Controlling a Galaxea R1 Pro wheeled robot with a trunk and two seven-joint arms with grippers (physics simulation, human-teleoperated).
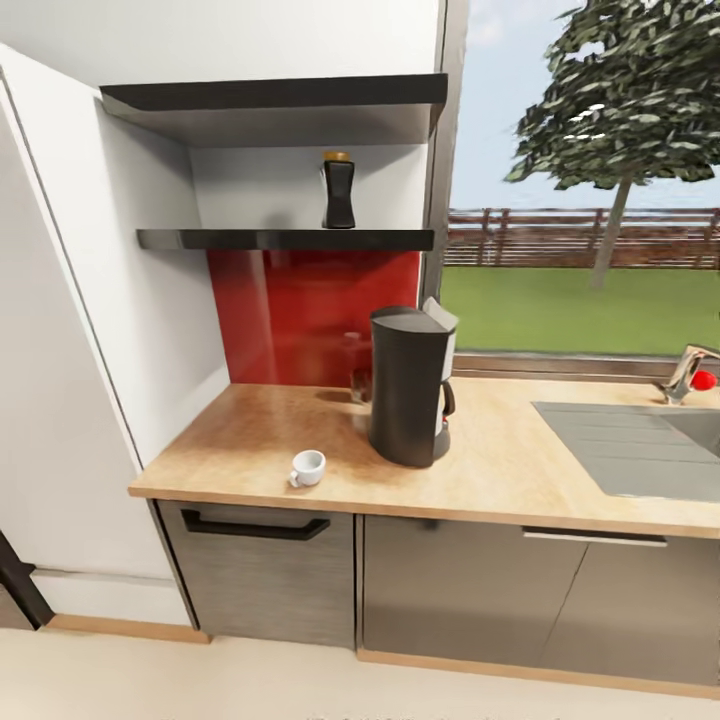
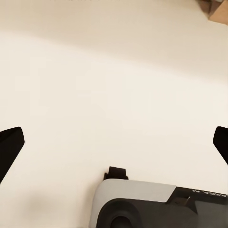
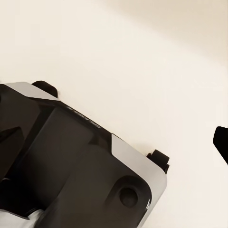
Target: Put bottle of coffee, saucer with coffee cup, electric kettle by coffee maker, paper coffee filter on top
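The coffee maker (image 1: 408, 388) stands on the kitchen countertop (image 1: 240, 440), with a pale pointed piece (image 1: 441, 316) at its top; I cannot tell if that is the paper coffee filter. Behind its left side, the smoky glass electric kettle (image 1: 358, 376) is partly hidden. The white coffee cup (image 1: 308, 467) sits near the counter's front edge. The bottle of coffee (image 1: 338, 190) stands on the kitchen shelf (image 1: 250, 240). The saucer is out of view. My left gripper (image 2: 114, 147) and right gripper (image 3: 114, 142) are open over cream floor, holding nothing.
A sink (image 1: 640, 440) and tap (image 1: 688, 372) lie at the counter's right, under a window. A dark overhead unit (image 1: 275, 100) hangs above the shelf. A white wall panel (image 1: 90, 330) bounds the counter's left. My base shows in both wrist views (image 2: 156, 204).
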